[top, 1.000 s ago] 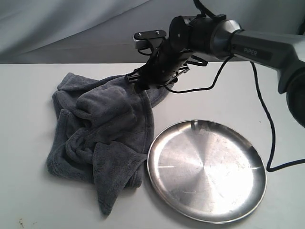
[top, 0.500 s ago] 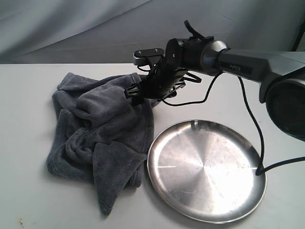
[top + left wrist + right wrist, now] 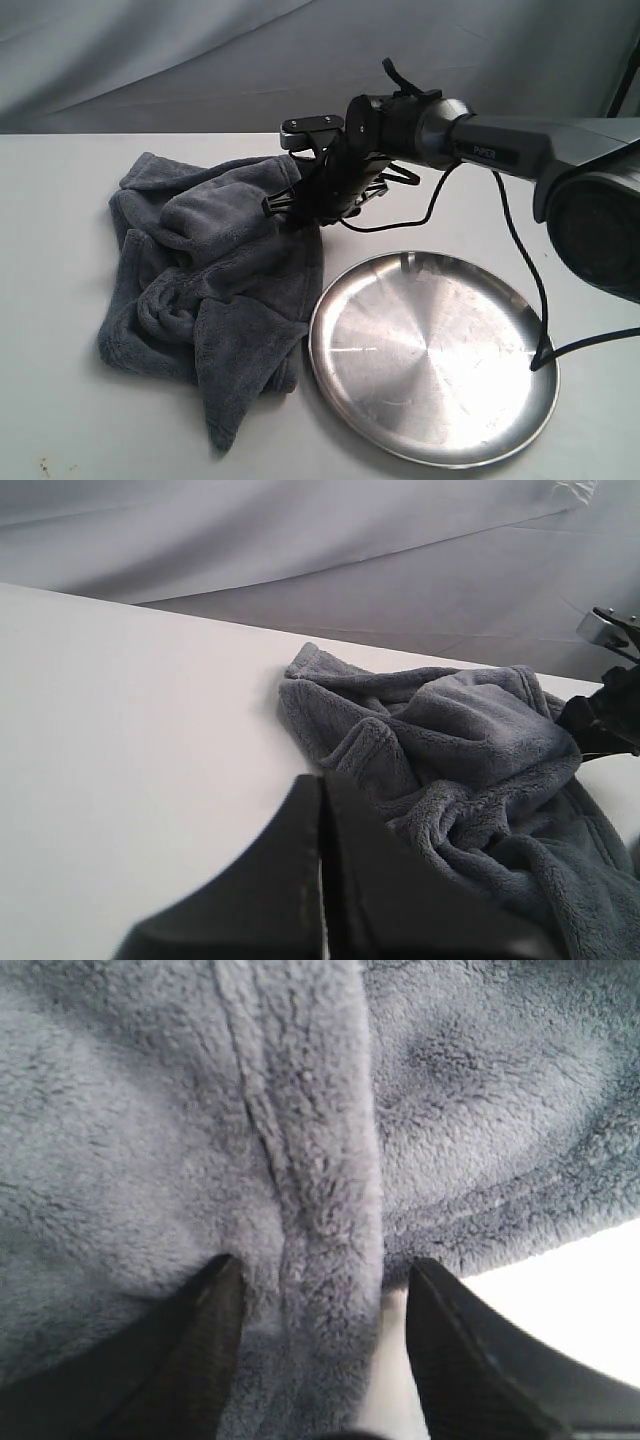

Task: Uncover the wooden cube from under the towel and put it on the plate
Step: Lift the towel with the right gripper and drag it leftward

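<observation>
The dark grey towel (image 3: 210,280) lies bunched on the white table, left of the silver plate (image 3: 435,355). My right gripper (image 3: 290,208) is down at the towel's far right edge. In the right wrist view its jaws (image 3: 325,1280) stand open astride a raised fold of the towel (image 3: 300,1110); one finger touches the fleece, and a strip of table shows beside the other. My left gripper (image 3: 322,780) is shut with nothing in it, well above the table near the towel (image 3: 470,750). The wooden cube is hidden.
The table's far edge runs close behind the towel, with a grey cloth backdrop (image 3: 150,60) beyond it. The right arm's black cable (image 3: 520,270) hangs across the plate's right side. Bare table (image 3: 60,420) lies in front of the towel.
The right gripper has dropped lower and slightly toward the plate onto the towel's far right edge. The towel has not moved.
</observation>
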